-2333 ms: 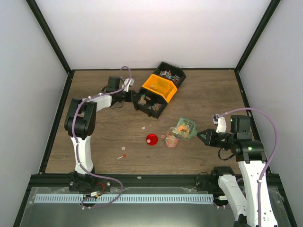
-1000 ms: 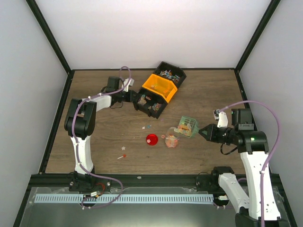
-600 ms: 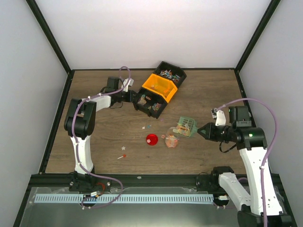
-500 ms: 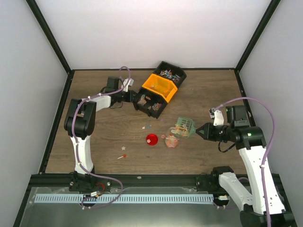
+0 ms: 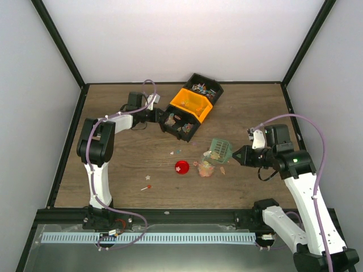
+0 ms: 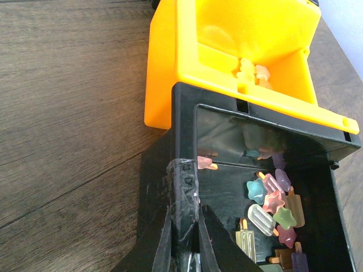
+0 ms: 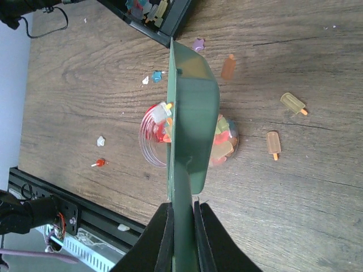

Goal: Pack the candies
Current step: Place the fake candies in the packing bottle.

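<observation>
Candies [image 6: 272, 198] lie in the black bin [image 6: 181, 141], whose wall my left gripper [image 6: 184, 212] is shut on; in the top view this gripper [image 5: 160, 115] is at the bin's left corner. My right gripper [image 7: 181, 207] is shut on the handle of the green scoop [image 7: 193, 113], which is rolled onto its side above the clear jar [image 7: 227, 141]. The jar [image 5: 205, 168] holds coloured candies. Loose candies [image 7: 273, 143] lie on the wood around it. The scoop [image 5: 220, 150] partly hides the jar from the wrist.
A red lid [image 5: 181, 166] lies just left of the jar. An orange bin [image 5: 191, 103] sits on the black bin, with another black compartment [image 5: 203, 88] of sweets behind. A red lollipop [image 5: 148, 187] and a white star [image 7: 101, 140] lie nearer the front edge.
My right gripper has carried the scoop left over the jar and rolled it onto its side. Candies have dropped, some beside the jar. The left arm has not moved.
</observation>
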`<state>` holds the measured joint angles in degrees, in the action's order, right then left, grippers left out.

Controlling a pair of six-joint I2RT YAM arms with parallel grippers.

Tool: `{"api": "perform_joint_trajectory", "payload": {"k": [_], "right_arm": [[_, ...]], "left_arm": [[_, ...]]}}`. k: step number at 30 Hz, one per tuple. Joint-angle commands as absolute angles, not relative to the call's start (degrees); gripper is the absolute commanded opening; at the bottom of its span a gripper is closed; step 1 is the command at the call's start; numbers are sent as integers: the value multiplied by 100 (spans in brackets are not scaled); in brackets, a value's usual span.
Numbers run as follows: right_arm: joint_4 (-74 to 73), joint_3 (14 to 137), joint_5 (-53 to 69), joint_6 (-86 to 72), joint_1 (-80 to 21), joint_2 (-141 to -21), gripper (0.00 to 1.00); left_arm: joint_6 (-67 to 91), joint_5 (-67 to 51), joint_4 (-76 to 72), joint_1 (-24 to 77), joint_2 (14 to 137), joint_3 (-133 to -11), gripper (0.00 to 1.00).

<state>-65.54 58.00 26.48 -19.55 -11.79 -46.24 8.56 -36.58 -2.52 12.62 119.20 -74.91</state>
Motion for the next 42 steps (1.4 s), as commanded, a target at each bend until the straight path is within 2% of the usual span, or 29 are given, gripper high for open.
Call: {"api": "perform_joint_trajectory", "payload": {"k": [1, 20, 42], "right_arm": [[-6399, 5871, 2482, -2062, -1236, -4578, 1], [-7248, 6574, 2286, -1886, -1238, -4715, 1], [-7434, 6917, 2113, -1936, -1484, -5107, 1]], "left_arm": [[499, -3415, -12, 1226, 12467, -7190, 4], [564, -3454, -88, 1222, 12472, -7181, 4], [554, -3489, -157, 1214, 12516, -7140, 4]]}}
